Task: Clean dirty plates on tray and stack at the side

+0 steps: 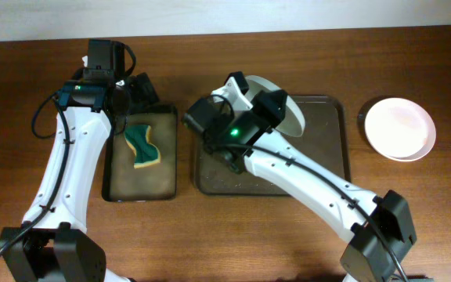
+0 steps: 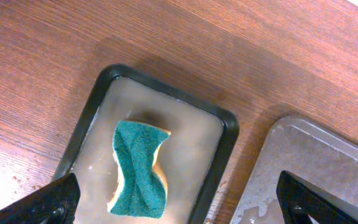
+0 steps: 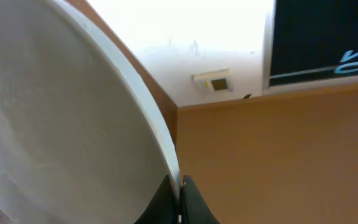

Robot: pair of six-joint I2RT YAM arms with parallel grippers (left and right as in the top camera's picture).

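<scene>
My right gripper (image 1: 271, 102) is shut on the rim of a white plate (image 1: 290, 110) and holds it tilted on edge over the dark brown-grey tray (image 1: 327, 141). In the right wrist view the jaws (image 3: 179, 190) pinch the plate's rim (image 3: 61, 124). More white plate (image 1: 400, 128) lies flat on the table to the right of the tray; I cannot tell if it is one or a stack. My left gripper (image 1: 135, 102) is open and empty above the far end of the black tray; its fingers (image 2: 182, 199) are clear of the sponge.
A smaller black tray (image 1: 116, 176) stands left of the big tray and holds a green-and-yellow sponge (image 1: 144, 146). The sponge (image 2: 139, 168) and black tray rim (image 2: 225, 155) show in the left wrist view, with the wet big tray (image 2: 316, 162) to the right.
</scene>
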